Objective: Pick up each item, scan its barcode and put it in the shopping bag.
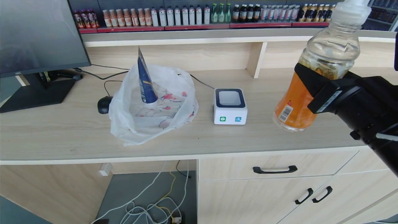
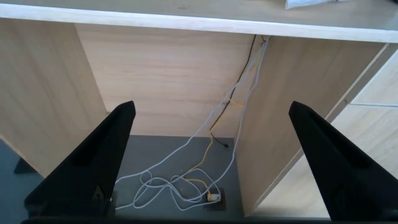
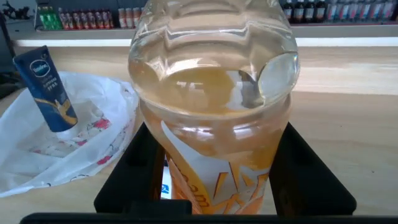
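My right gripper is shut on an orange drink bottle and holds it in the air at the right, tilted, with its barcode label facing me. The same bottle looms close in the right wrist view. The white barcode scanner sits on the wooden counter to the bottle's left. Further left lies the white shopping bag, open, with a blue tube standing in it; the bag and tube also appear beyond the bottle. My left gripper hangs open in front of the counter edge.
A monitor on its stand occupies the counter's far left, with a black mouse and cables beside the bag. A wooden divider rises behind the scanner. Shelves of bottles line the back. Drawers and loose cables lie below.
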Available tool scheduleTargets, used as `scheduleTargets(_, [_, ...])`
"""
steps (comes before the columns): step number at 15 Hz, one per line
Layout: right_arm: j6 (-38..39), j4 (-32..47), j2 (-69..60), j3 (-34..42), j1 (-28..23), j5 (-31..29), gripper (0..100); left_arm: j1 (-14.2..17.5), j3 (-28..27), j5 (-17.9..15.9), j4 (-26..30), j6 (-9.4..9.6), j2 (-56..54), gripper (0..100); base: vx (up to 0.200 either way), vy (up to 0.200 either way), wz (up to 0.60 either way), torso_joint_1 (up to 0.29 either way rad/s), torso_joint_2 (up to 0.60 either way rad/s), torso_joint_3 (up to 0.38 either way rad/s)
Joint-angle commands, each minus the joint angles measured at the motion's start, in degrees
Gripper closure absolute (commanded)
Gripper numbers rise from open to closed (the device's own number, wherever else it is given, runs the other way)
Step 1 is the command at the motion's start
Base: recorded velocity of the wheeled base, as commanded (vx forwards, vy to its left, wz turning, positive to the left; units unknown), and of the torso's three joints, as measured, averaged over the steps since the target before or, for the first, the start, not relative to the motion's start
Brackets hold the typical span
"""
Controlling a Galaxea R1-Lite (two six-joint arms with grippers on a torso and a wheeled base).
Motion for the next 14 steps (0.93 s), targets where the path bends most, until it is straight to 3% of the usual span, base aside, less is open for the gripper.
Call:
scheduleTargets(1, [-0.54,0.00,1.75,-3.98,1.59,-0.72,100,0.00,0.00,0.00,0.00,0.03,0.00,0,0.000,0.000,0.00,0.000,0.00,0.000])
scheduleTargets(9, [-9.60,0.17,8.60,-12.86,2.21,-0.89,100,0.00,0.00,0.00,0.00,0.03,0.00,0,0.000,0.000,0.00,0.000,0.00,0.000])
scheduleTargets(14, [-16.36,2.02,15.37,-24.02,2.30,-0.45,100,0.00,0.00,0.00,0.00,0.03,0.00,0,0.000,0.000,0.00,0.000,0.00,0.000])
